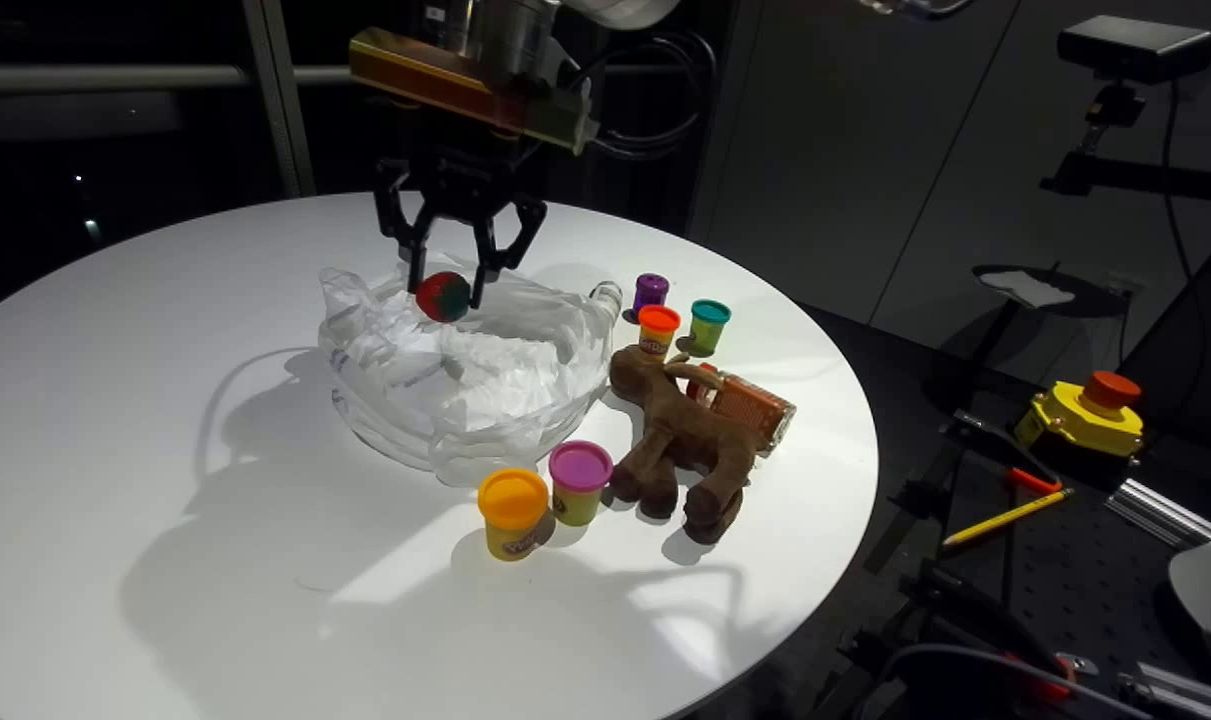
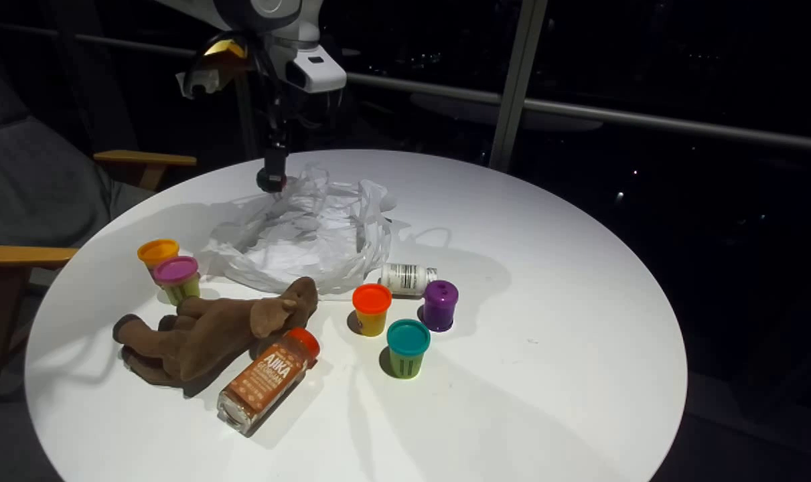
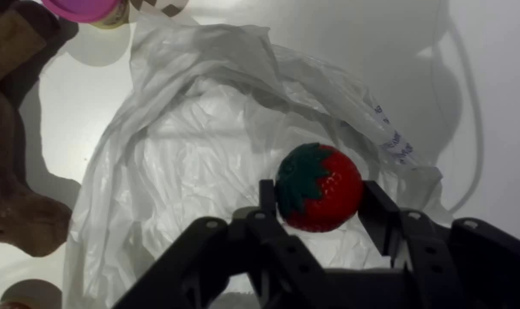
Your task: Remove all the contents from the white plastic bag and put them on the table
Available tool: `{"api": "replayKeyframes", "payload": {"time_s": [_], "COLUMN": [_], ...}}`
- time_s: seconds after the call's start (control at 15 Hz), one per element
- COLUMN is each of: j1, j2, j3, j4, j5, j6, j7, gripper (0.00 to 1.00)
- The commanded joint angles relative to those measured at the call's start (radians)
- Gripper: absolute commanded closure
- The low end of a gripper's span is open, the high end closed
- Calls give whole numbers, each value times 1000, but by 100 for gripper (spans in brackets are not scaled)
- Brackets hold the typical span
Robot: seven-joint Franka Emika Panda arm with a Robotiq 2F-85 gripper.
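My claw (image 1: 446,291) is gripping a strawberry (image 3: 320,187) over the bag (image 1: 505,430); toy (image 2: 211,335), tubs (image 2: 408,348), bottles (image 2: 264,378) sitting out; I'm guessing it's last.

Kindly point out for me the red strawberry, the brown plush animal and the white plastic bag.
Red strawberry (image 3: 320,187): wrist view, middle of its visible side.
Brown plush animal (image 1: 693,425): an exterior view, its body.
White plastic bag (image 2: 308,241): an exterior view, its crumpled middle.

Prob. a lab: e-stop button (image 1: 1085,420), alu. extrusion (image 1: 1163,512) & perf. board (image 1: 1045,590) beside the round table (image 1: 115,400), mounted cam (image 1: 1135,50) off same side; w/ armchair (image 2: 37,181) nr table, big window (image 2: 613,227) beyond it.
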Motion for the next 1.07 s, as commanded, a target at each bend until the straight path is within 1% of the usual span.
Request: {"api": "replayKeyframes", "payload": {"time_s": [0.0,0.07,0.2,0.4,0.53,0.8,0.93,1.0], "j1": [3,4,7,-6,-17,-28,-31,-30], "j2": [-157,-189,-258,-372,-451,-553,-593,-609], "j3": [-4,-5,-8,11,31,50,58,68], "j4": [-251,-307,-418,-586,-704,-831,-862,-870], "j5": [23,17,1,5,25,43,37,60], "j6": [134,157,169,142,152,206,187,180], "j7": [71,87,118,126,111,119,127,103], "gripper": [73,73,73,73,73,73,73,73]}}
